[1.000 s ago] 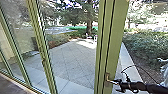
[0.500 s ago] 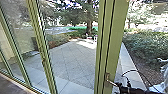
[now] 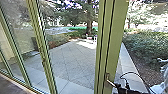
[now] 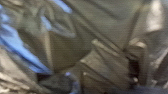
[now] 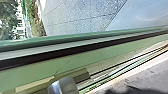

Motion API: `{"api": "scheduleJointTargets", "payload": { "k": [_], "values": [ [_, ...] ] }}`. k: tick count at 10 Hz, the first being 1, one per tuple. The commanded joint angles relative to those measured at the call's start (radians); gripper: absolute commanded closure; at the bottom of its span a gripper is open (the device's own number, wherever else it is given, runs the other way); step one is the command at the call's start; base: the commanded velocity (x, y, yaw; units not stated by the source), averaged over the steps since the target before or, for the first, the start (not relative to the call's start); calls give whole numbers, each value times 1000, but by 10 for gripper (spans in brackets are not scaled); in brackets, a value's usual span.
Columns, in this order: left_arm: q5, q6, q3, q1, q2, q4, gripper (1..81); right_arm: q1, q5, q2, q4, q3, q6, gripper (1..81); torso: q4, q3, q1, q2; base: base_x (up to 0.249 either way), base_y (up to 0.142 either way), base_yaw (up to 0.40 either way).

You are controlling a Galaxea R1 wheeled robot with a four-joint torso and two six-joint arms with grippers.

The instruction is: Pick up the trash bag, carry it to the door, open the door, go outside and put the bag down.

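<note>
Paved yard [image 3: 72,60], creased trash bag [image 4: 67,47]

You have no legible text, label, brand, number or sign in head view or in either wrist view.
</note>
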Motion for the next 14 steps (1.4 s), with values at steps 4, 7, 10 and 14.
{"api": "scheduleJointTargets", "payload": {
  "k": [4, 7, 10, 14],
  "values": [
    [61, 2, 1, -43, -4, -1, 811, -80, -418, 39, -146, 4, -26, 10, 0, 1, 0, 0, 0, 0, 0],
    [61, 1, 1, -43, -9, -4, 811, -62, -402, 38, -143, 14, -26, 10, 0, -97, 0, 0, 0, 0, 0],
    [61, 0, 1, -40, -9, -4, 811, -22, -398, 30, -142, 14, -25, 10, 0, -170, 0, -1, 0, 0, 0],
    [61, 0, 1, -25, -18, -4, 811, 73, -379, 28, -136, -22, -28, 10, 0, -161, -3, -2, 0, 0, 0]
  ]
}}
